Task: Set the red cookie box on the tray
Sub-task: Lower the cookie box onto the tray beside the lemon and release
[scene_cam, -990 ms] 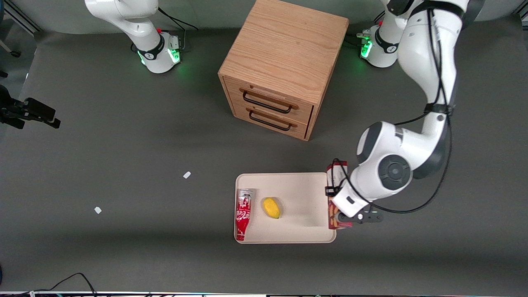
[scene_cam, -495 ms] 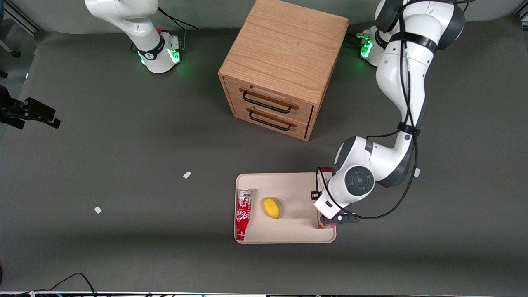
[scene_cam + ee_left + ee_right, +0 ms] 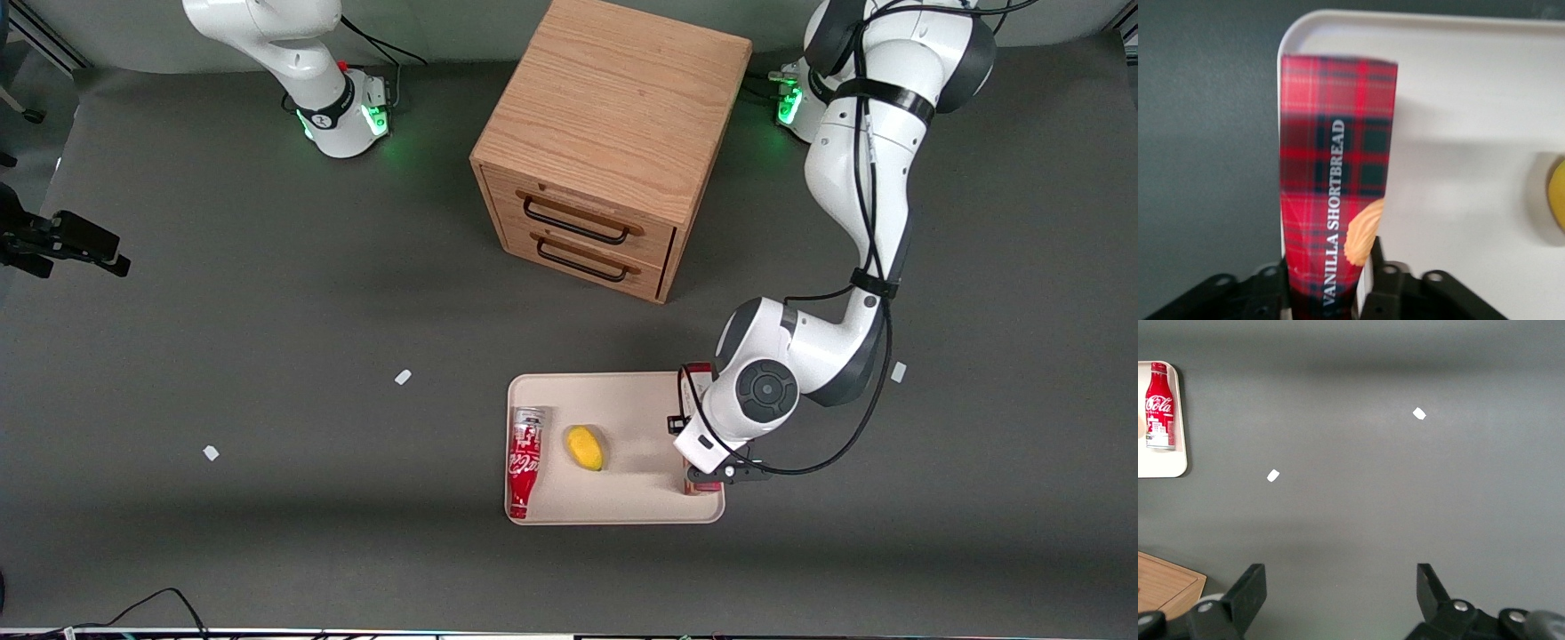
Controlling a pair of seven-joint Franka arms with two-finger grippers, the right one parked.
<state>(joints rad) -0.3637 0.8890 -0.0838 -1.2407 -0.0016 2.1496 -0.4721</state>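
The red cookie box (image 3: pixel 1335 173), red plaid with white lettering and a tan cookie picture, lies lengthwise just inside the tray's rim at the working arm's end. My left gripper (image 3: pixel 1328 267) is opening around it, one finger (image 3: pixel 1376 257) beside each long side. In the front view the wrist covers most of the box (image 3: pixel 700 485), and the gripper (image 3: pixel 704 469) is low over the cream tray (image 3: pixel 636 502). The tray (image 3: pixel 1458 100) shows pale beside the box. Whether the box rests on the tray floor cannot be told.
A red-and-white drink bottle (image 3: pixel 524 458) lies at the tray's parked-arm end, with a yellow fruit (image 3: pixel 585 447) beside it. The wooden two-drawer cabinet (image 3: pixel 613 142) stands farther from the front camera. Three white scraps (image 3: pixel 403 377) (image 3: pixel 211 453) lie on the dark table.
The arm carried the box from just outside the tray's rim to inside it, toward the parked arm's end, and lowered. Over the last half second it barely moved.
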